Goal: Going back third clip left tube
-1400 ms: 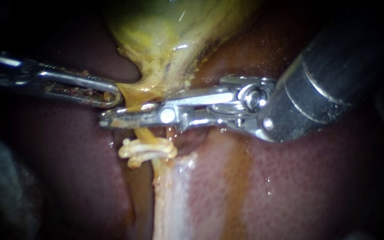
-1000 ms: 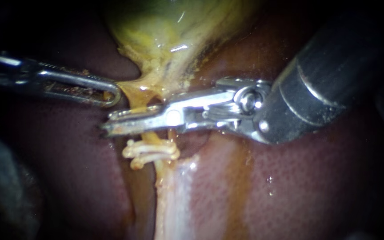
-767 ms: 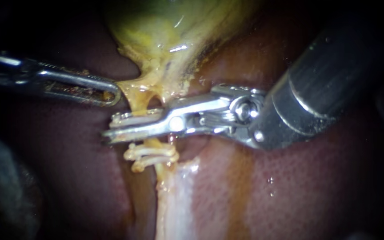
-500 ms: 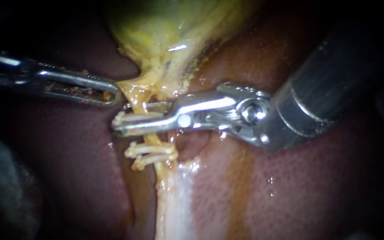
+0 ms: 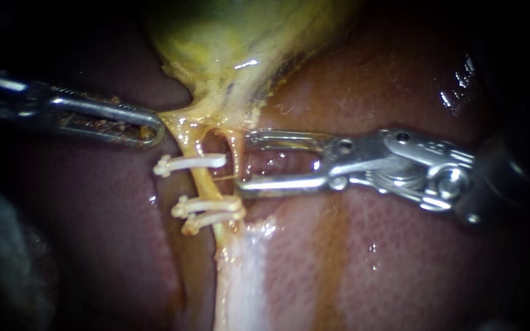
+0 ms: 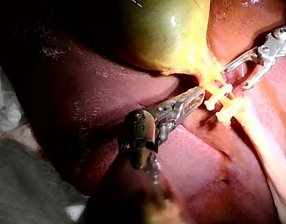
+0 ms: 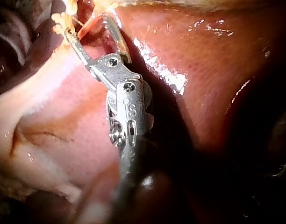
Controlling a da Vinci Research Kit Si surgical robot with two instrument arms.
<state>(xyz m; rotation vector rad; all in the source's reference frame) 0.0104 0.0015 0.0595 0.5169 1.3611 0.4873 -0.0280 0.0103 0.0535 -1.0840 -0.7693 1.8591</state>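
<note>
The jaws of your right instrument (image 5: 245,160) stand wide apart and hold nothing. Their tips are just beside a thin strand (image 5: 235,150) to the right of the left tube (image 5: 202,182). The jaws of your left instrument (image 5: 148,130) are clamped on yellow tissue (image 5: 176,119) at the neck of the gallbladder (image 5: 234,37). The top clip (image 5: 191,163) sits across the left tube, apart from the pair of clips (image 5: 210,208) lower down. The liver (image 5: 400,257) lies beneath it all.
</note>
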